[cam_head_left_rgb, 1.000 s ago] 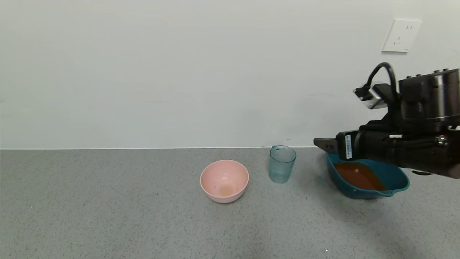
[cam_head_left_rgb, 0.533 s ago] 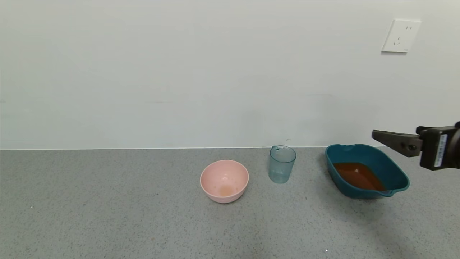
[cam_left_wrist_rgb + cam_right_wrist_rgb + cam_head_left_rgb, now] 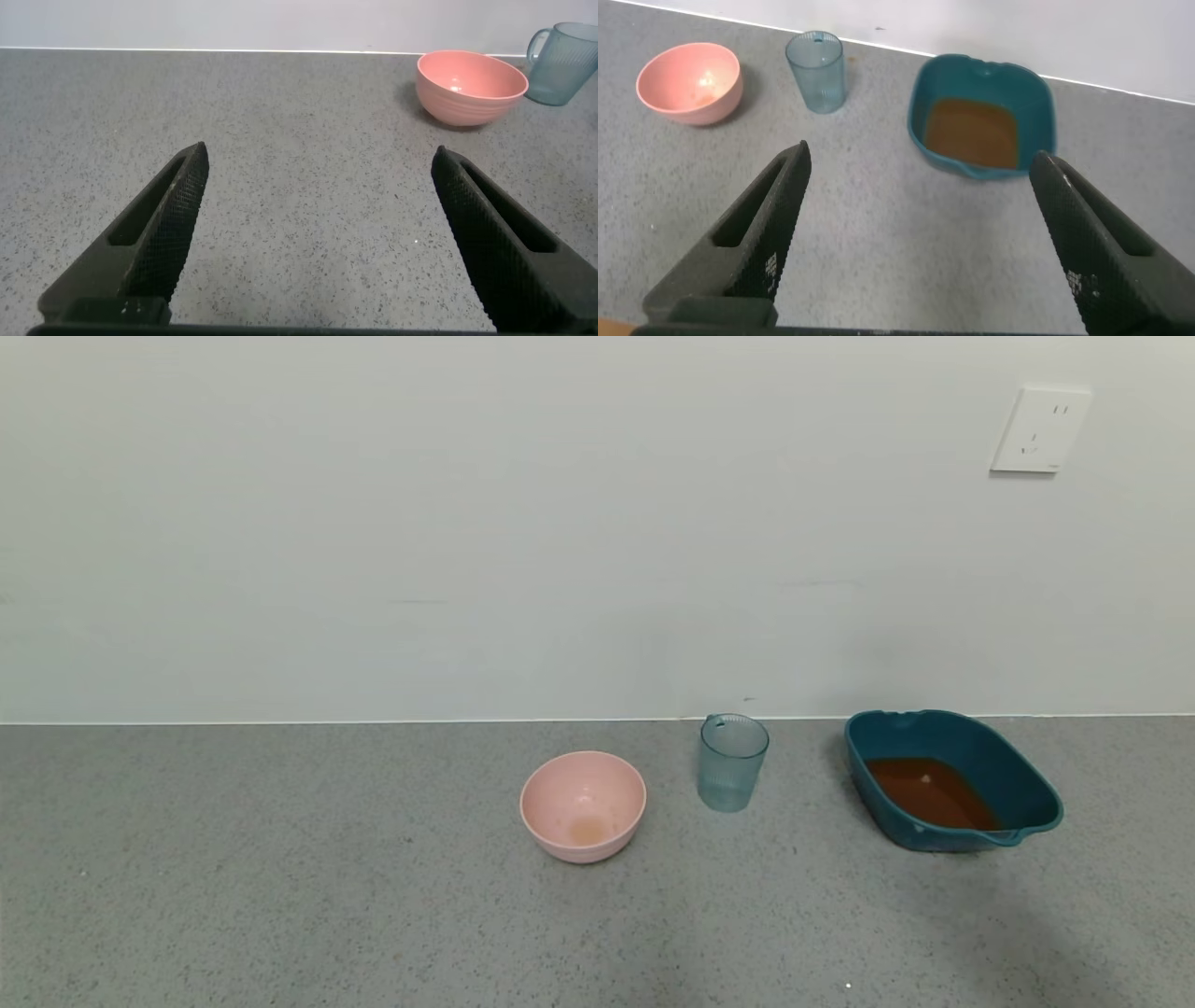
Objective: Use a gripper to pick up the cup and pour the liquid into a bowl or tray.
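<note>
Right gripper (image 3: 915, 243) wide open, holding nothing, pour looks done

Head view: cup (image 3: 733, 763) upright between pink bowl (image 3: 583, 805) and basin (image 3: 952, 791), liquid (image 3: 930, 792) in the latter. Left gripper (image 3: 318, 238) also spread, farther off; right wrist view faces cup and basin.

Translucent ribbed plastic cup (image 3: 733, 763), glossy teal basin (image 3: 1027, 784), matt speckled grey countertop (image 3: 280, 896)

Bright, even light; perhaps faint shadows
</note>
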Motion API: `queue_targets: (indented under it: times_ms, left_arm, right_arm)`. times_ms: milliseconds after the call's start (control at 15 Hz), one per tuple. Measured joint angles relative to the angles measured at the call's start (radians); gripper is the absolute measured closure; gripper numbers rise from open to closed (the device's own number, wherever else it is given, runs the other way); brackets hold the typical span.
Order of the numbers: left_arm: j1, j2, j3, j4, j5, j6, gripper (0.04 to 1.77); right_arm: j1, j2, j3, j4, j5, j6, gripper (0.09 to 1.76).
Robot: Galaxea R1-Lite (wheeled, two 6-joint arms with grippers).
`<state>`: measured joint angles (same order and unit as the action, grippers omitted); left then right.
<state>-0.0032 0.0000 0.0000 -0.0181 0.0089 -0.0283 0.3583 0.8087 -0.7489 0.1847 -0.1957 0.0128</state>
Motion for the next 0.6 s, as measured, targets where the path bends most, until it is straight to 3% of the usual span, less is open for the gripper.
queue_targets:
  times_ms: [333,600]
  left_arm:
    - [0.000,0.000,0.000,0.000,0.000,0.000,0.09]
    - [0.000,0.000,0.000,0.000,0.000,0.000,0.09]
  right_arm:
    - [-0.036,-0.214,0.025,0.172,-0.104,-0.006,0.15]
    - [-0.231,-0.323,0.059,0.191,-0.097,-0.010,0.15]
